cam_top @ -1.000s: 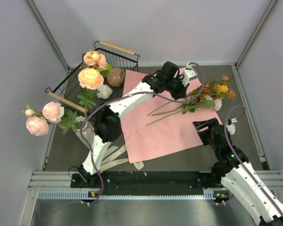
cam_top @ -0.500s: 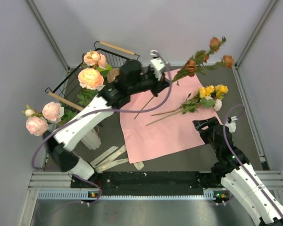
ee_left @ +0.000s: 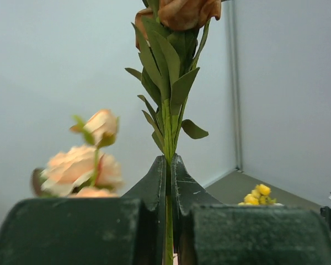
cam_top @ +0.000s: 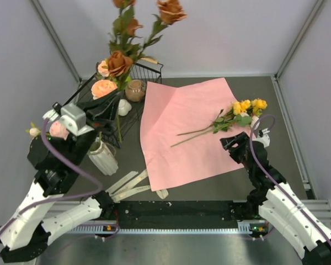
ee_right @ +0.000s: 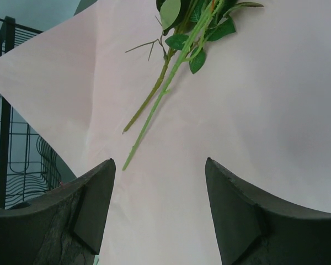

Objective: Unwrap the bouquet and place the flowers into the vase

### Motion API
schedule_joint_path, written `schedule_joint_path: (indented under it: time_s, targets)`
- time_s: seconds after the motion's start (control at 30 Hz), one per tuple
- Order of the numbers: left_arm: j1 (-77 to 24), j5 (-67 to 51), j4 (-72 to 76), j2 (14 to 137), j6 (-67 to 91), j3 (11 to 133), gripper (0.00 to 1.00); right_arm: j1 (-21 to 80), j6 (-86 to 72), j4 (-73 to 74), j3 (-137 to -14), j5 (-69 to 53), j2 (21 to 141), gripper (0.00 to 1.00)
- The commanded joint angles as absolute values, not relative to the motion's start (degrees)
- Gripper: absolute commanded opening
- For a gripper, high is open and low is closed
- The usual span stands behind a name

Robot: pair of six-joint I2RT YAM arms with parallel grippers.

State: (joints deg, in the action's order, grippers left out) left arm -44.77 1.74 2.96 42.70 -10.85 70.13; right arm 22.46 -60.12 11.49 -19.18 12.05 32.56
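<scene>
The bouquet is undone: its pink wrapping paper (cam_top: 182, 138) lies flat on the table. My left gripper (cam_top: 115, 113) (ee_left: 169, 160) is shut on the green stem (ee_left: 168, 221) of a spray of orange-brown roses (cam_top: 119, 63), held upright over the table's left side. The stem's lower end hangs just above the white ribbed vase (cam_top: 103, 157). Yellow flowers (cam_top: 245, 106) with long stems (ee_right: 171, 83) lie on the paper. My right gripper (cam_top: 231, 143) (ee_right: 159, 163) stands open over the paper's right part, with nothing between its fingers.
A black wire basket (cam_top: 145, 69) at the back left holds a brown pot (cam_top: 135, 90) and a small white pot (cam_top: 121, 106); peach roses (cam_top: 103, 88) in the white vase lean over it. A pink rose (cam_top: 58, 130) shows beside my left wrist. Cream ribbon strips (cam_top: 129, 185) lie near the front edge.
My left arm has swung from the paper's far side to the left, carrying the orange-brown roses and turning them upright above the vase. The right arm has barely moved.
</scene>
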Motion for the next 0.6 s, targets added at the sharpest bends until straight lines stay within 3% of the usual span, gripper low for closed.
schedule_joint_path:
  time_s: [0.0, 0.2, 0.57]
  targets:
    - [-44.65, 11.59, 5.88, 36.23, -16.08, 64.52, 0.00, 21.88, -58.71, 5.37, -21.18, 9.06, 35.33, 0.67]
    - [-44.65, 16.51, 7.91, 24.45, -27.48, 56.35, 0.00, 21.80, -58.62, 4.40, -21.18, 8.26, 36.39, 0.67]
    - [-44.65, 31.54, 25.55, 18.89, -37.52, 42.56, 0.00, 21.88, -59.50, 3.87, -20.66, 6.50, 36.39, 0.66]
